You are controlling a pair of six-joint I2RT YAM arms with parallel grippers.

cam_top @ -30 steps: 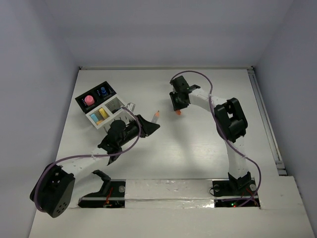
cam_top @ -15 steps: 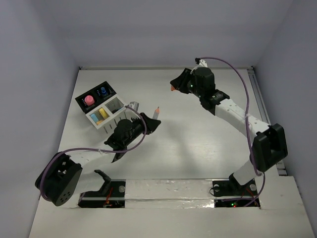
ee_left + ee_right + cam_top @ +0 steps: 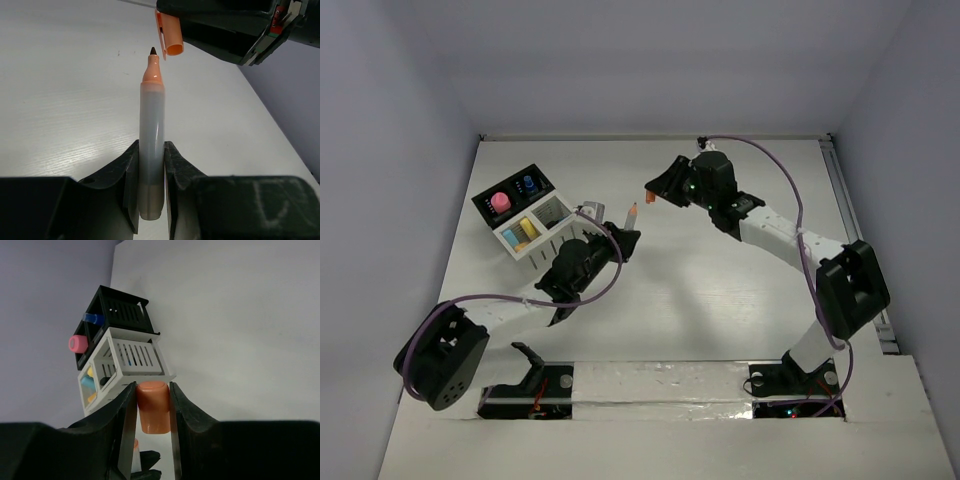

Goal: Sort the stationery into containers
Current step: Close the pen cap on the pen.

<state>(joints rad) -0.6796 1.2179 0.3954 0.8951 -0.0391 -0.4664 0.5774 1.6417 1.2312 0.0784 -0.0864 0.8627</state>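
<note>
Currently: your left gripper (image 3: 151, 150) pinches the light, stiff grey-barrelled marker (image 3: 152, 120) low on its slick barrel; right gripper (image 3: 152, 386) clamps the small orange plastic cap (image 3: 152, 415). Marker likely slips under a capping push.

orange cap (image 3: 169, 33) raised, moved beside marker (image 3: 152, 150) tip

You're looking down on a white bench (image 3: 720, 310) with a faint wood grain. Plain pale grey-lavender walls close it in: a back wall (image 3: 650, 60), a left wall (image 3: 380, 200) and a right wall (image 3: 915, 150). A thin metal rail (image 3: 844, 200) runs along the bench's right edge. A glossy white strip (image 3: 660, 385) crosses its near edge. The light is even and the shadows are soft.
</note>
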